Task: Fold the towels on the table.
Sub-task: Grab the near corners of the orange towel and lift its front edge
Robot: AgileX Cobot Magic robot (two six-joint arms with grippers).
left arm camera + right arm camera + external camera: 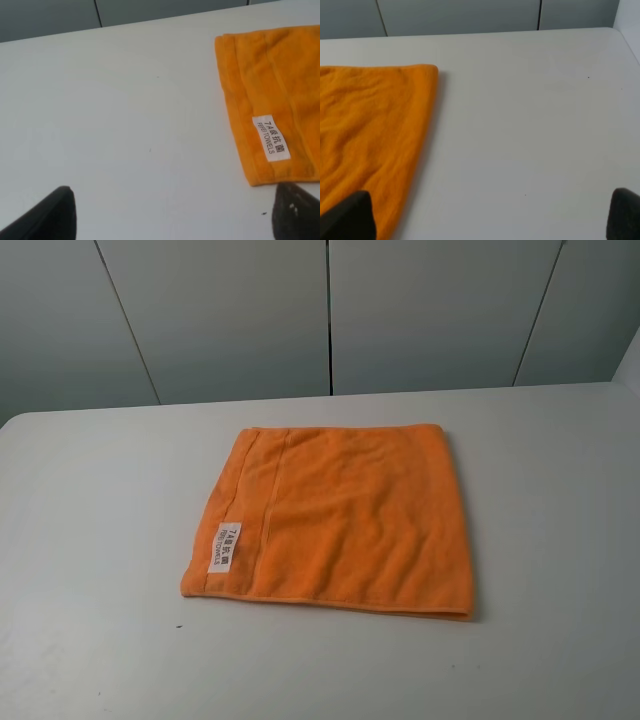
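Towel (335, 520) lying flat on the middle of the table (90, 490); both my grippers are spread wide and hold nothing.

Nearest me, my left gripper (175, 220) has its two dark fingers (52, 215) far apart above the white tabletop. The towel's front left corner sits just beside one fingertip, apart from it. My right gripper (487, 220) is splayed just as wide, with one finger near the towel's right edge; I cannot tell if it touches. Neither gripper shows in the high view. A tiny dark speck (179, 626) sits on the table just in front of the towel. The orange cloth is roughly square and hemmed, with a white label (224, 547) near its front left corner. Behind the table's far edge stand grey wall panels (240, 310).
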